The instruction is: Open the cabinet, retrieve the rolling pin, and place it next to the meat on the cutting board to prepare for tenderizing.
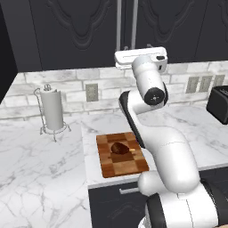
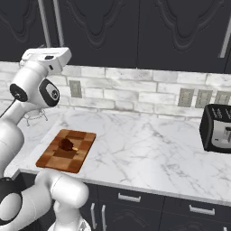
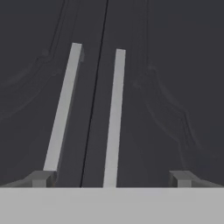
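The black cabinet (image 3: 175, 87) stands shut, its two carved doors meeting at a thin seam. Two long silver bar handles (image 3: 114, 118) flank that seam. My gripper (image 3: 112, 178) is open and faces the doors at close range, with the right door's handle ahead of its fingertips (image 3: 43, 177). Nothing is held. From the base, my white hand (image 1: 140, 57) is raised just below the handles (image 1: 134, 24). The checkered cutting board (image 1: 109, 168) lies on the counter near the front edge, with the dark red meat (image 1: 119, 148) on its middle. The rolling pin is hidden.
A paper towel holder (image 1: 52, 109) stands on the counter at the left. A black toaster (image 2: 217, 127) sits at the right, by the brick backsplash with wall outlets (image 2: 195, 97). Dark base drawers (image 2: 131, 197) with horizontal handles run below the counter.
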